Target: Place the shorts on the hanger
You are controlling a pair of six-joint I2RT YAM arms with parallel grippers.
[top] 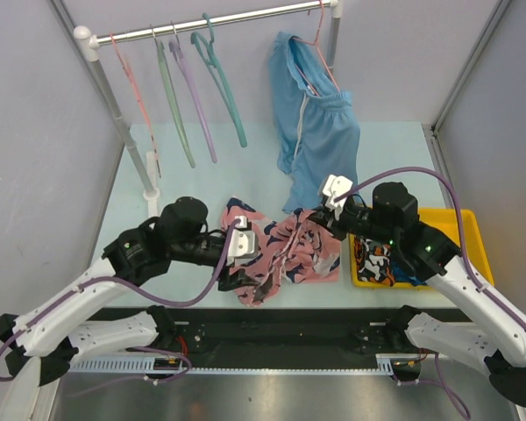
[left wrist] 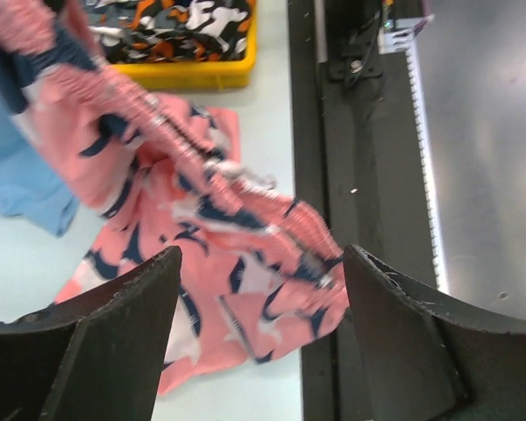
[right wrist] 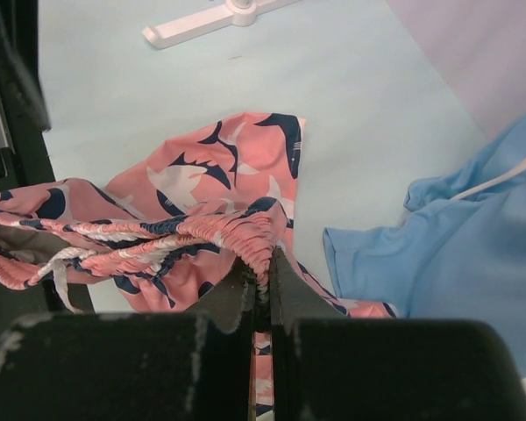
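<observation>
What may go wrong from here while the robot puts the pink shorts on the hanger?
1. The right hand pinches only a small fold of the waistband of the shorts; the fabric may slip out when lifted.
2. The left hand is open and holds nothing, so the shorts may hang bunched from one point, hard to fit on the hanger.
3. The light-blue shorts hang down right beside them and might be snagged.

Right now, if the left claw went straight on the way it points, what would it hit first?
Most likely the pink shorts: their bunched waistband stretches just ahead of the open left claw, though depth is unclear.
</observation>
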